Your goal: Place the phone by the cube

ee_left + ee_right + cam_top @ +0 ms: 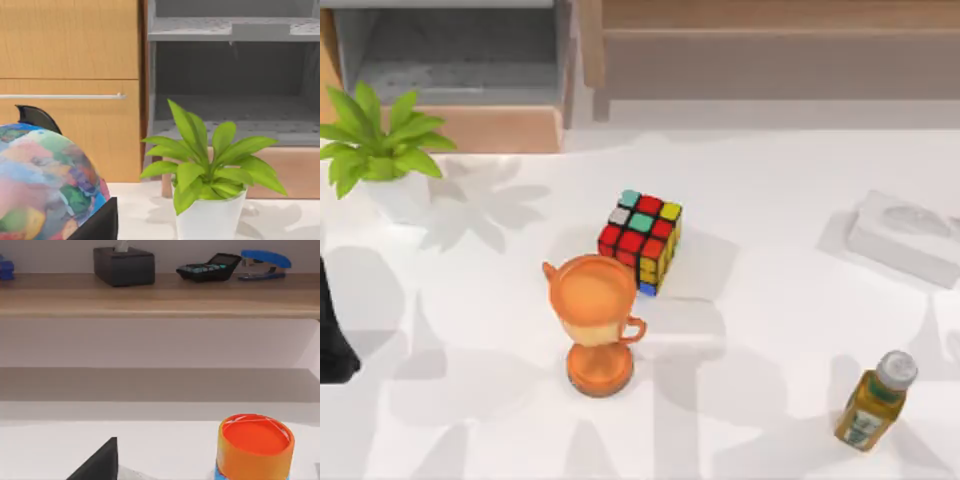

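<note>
The cube, black-framed with red, yellow, teal and white stickers, sits on the white table a little left of centre in the top view. The phone is out of view. At the table's left edge stands a dark part of my left arm. The left wrist view has a dark corner of my left gripper at its lower edge, and the right wrist view has a dark corner of my right gripper, low over the table. Neither holds anything that I can see.
An orange trophy cup stands just in front of the cube. A potted plant is back left, a pale tissue box at right, a juice bottle front right. A colourful globe and an orange-lidded can are close to the wrists.
</note>
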You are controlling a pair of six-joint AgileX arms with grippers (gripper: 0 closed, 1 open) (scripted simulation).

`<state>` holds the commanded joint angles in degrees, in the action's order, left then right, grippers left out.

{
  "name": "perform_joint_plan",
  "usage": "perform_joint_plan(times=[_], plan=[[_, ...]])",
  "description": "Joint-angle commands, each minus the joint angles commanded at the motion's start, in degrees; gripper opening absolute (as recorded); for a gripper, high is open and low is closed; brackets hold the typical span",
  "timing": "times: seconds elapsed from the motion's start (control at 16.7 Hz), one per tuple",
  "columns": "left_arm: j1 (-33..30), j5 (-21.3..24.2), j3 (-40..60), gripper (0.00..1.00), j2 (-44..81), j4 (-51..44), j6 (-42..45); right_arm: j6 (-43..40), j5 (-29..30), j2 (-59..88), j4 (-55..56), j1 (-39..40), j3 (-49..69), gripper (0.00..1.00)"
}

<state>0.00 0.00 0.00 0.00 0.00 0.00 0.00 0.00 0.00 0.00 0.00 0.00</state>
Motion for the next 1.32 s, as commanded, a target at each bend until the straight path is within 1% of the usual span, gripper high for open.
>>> perform_joint_plan(times=[0.24, 0.48, 0.66, 1.02, 1.32], plan=[[0.0, 0.0, 0.0, 1.0, 0.0, 0.0, 0.0, -0.3, 0.0, 1.8, -1.0, -0.6, 1.4, 1.0], [0.0, 0.0, 0.0, 1.0, 0.0, 0.0, 0.0, -2.2, -0.2, 12.5, -6.7, -4.0, 9.1, 1.0], [0.0, 0.0, 0.0, 1.0, 0.0, 0.0, 0.0, -4.3, -0.3, 26.6, -13.3, -7.8, 17.6, 1.0], [0.0, 0.0, 0.0, 1.0, 0.0, 0.0, 0.0, -9.0, -0.5, 60.6, -28.5, -16.9, 37.2, 1.0], [0.0, 0.0, 0.0, 1.0, 0.0, 0.0, 0.0, -12.4, -0.6, 84.6, -39.8, -23.8, 51.9, 1.0]])
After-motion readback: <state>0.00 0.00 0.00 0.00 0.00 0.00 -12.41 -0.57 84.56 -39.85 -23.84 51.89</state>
